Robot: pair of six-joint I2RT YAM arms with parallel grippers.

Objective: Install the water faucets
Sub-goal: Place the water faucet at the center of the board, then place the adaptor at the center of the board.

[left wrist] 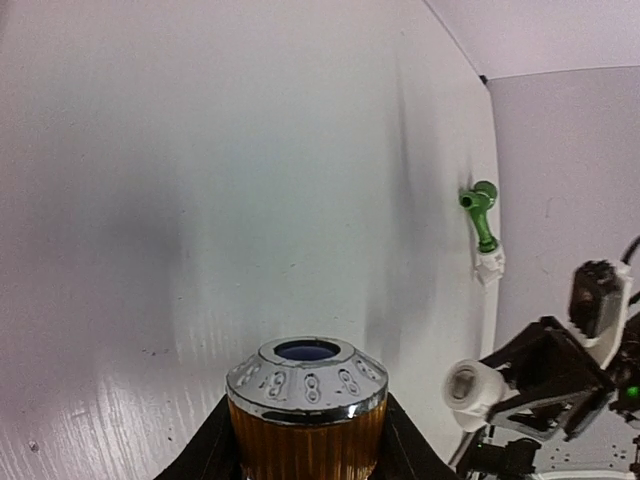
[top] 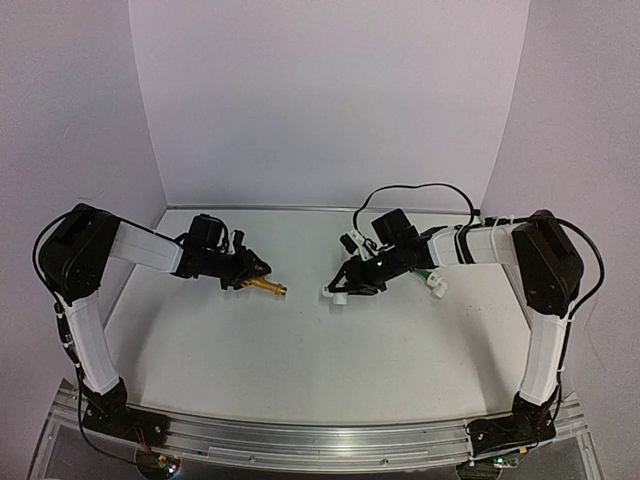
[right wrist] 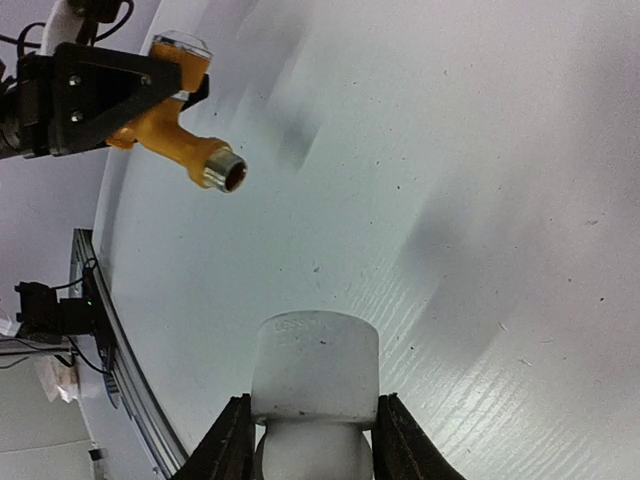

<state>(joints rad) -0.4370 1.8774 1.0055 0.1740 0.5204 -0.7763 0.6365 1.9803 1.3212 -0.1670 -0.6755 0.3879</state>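
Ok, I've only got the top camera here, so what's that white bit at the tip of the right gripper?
Observer: Right wrist view shows the right gripper shut on a white pipe fitting, round end forward.
Operator: Is the orange tap lined up with it?
Observer: Not quite; there the orange-yellow faucet, held by the left gripper, sits up-left of the fitting, threaded end facing the camera.
Operator: And the green one?
Observer: Left wrist view shows the green faucet with its end touching a second white fitting.
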